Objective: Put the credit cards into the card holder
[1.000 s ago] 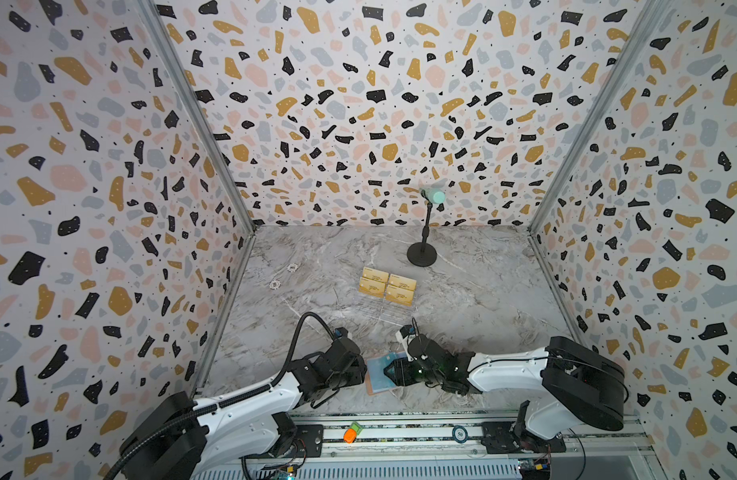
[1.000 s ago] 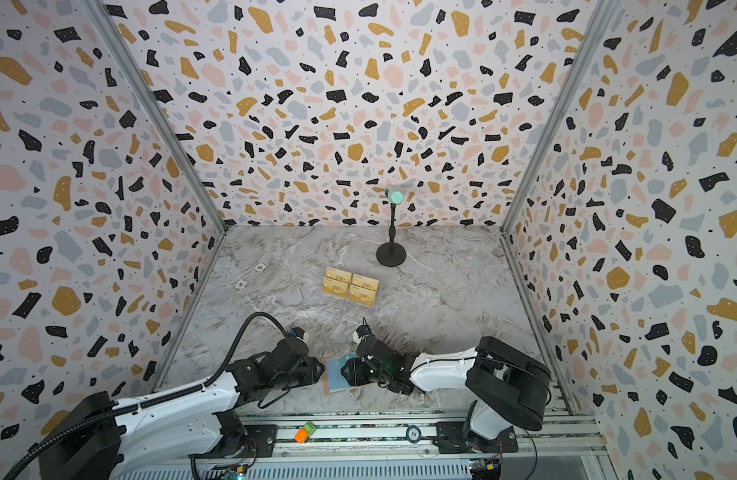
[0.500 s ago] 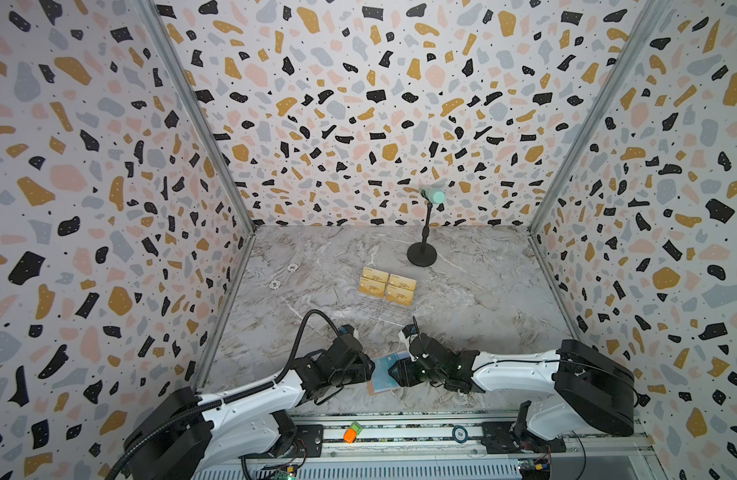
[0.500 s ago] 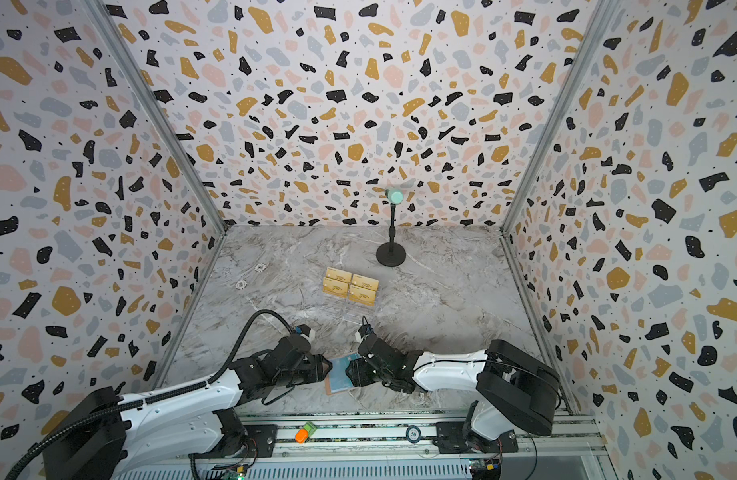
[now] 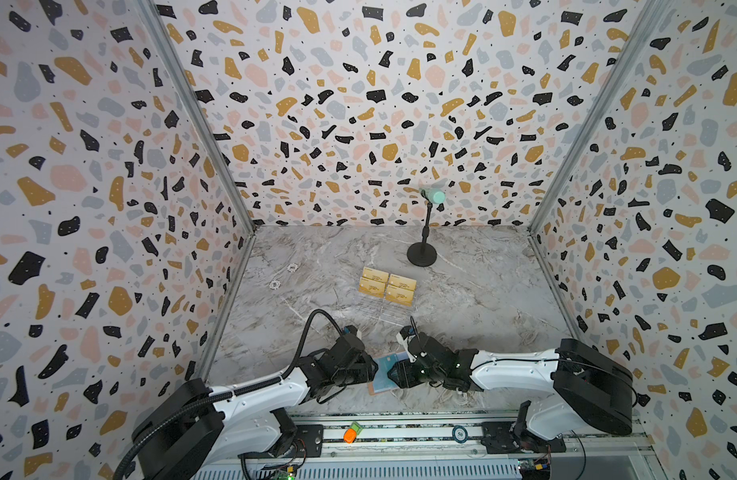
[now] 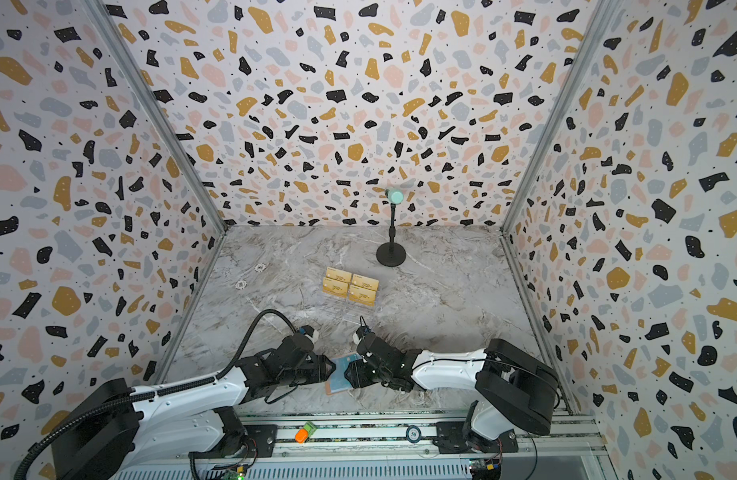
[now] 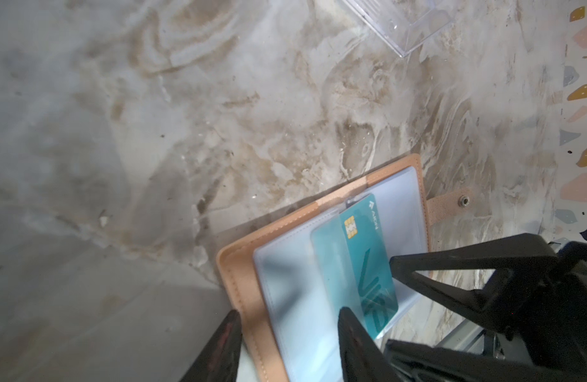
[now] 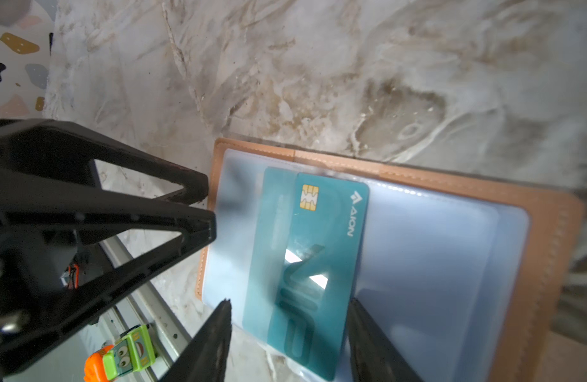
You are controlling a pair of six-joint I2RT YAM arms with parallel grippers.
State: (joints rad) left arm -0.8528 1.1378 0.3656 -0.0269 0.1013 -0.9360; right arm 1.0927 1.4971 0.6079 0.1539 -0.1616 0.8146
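The salmon-pink card holder (image 5: 374,389) (image 6: 330,390) lies open near the table's front edge, clear sleeves up, with its snap tab (image 7: 463,200) sticking out. A teal VIP credit card (image 8: 321,231) (image 7: 368,264) sits partly under a cloudy sleeve. My left gripper (image 7: 290,327) (image 5: 374,369) is open, one finger outside the leather edge and one over the sleeves. My right gripper (image 8: 290,314) (image 5: 393,374) is open and straddles the teal card's width; one finger is at the card's edge, the other stands off it. Gold credit cards (image 5: 386,286) (image 6: 350,286) stand in a clear rack.
The clear acrylic rack (image 7: 401,29) stands mid-table behind the holder. A black stand with a green top (image 5: 422,253) is at the back. Two small white rings (image 5: 292,267) lie at the left. An orange-green toy (image 8: 123,357) rests on the front rail.
My left gripper has edged right onto the holder's edge and its jaws have widened a little. The right gripper has barely shifted over the teal card.
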